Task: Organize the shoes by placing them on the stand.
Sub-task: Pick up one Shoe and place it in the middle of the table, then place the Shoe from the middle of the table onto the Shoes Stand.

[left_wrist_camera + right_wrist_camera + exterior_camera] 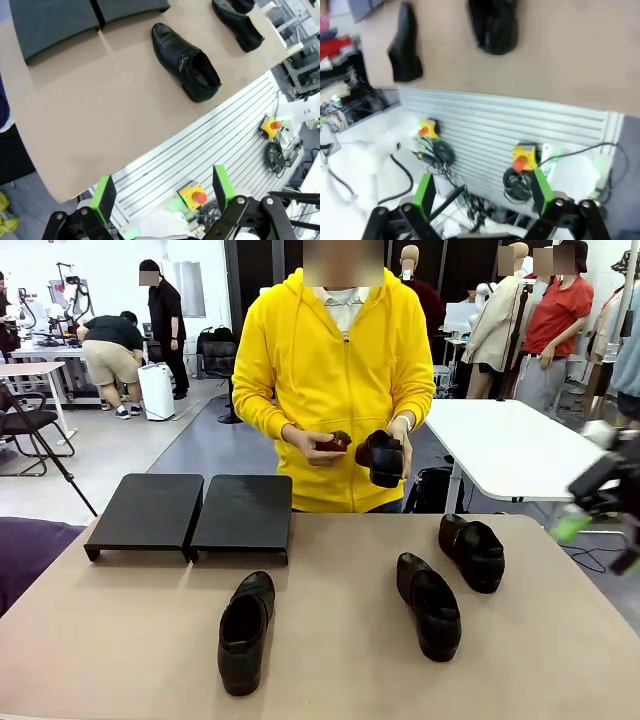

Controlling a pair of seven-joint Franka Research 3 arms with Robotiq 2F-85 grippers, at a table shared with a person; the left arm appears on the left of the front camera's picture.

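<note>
The left pincer (163, 189) is spread wide with nothing between its green pads (106, 192), hanging over the slotted metal base below the table's near edge. The right pincer (482, 192) is spread just as wide and is also empty. In the front view the right arm (605, 485) is a blur off the table's right side.

On the beige table (100, 115) lie three of the shoes, plain glossy black loafers with rounded toes. The left shoe (245, 632) lies near the robot's edge, its long axis running near to far, toe toward the stand and heel opening toward the robot. The middle shoe (429, 605) and the right shoe (472, 551) lie close together on the right half, roughly parallel, toes toward the far edge and angled slightly left. The fourth shoe (381, 457) is off the table, held at waist height in the person's hand (402, 432). Which way it points I cannot tell. The person's other hand (305, 443) holds a small reddish-brown object (337, 441).

The stand (145, 510), two flat black trays side by side on short legs, sits at the far left of the table with no shoe on it.

The person wears a yellow hoodie (330, 360) and stands at the far edge. Behind are a grey floor, a white table (500, 445) and other people farther off. Yellow boxes with red buttons (192, 194) sit on the metal base.
</note>
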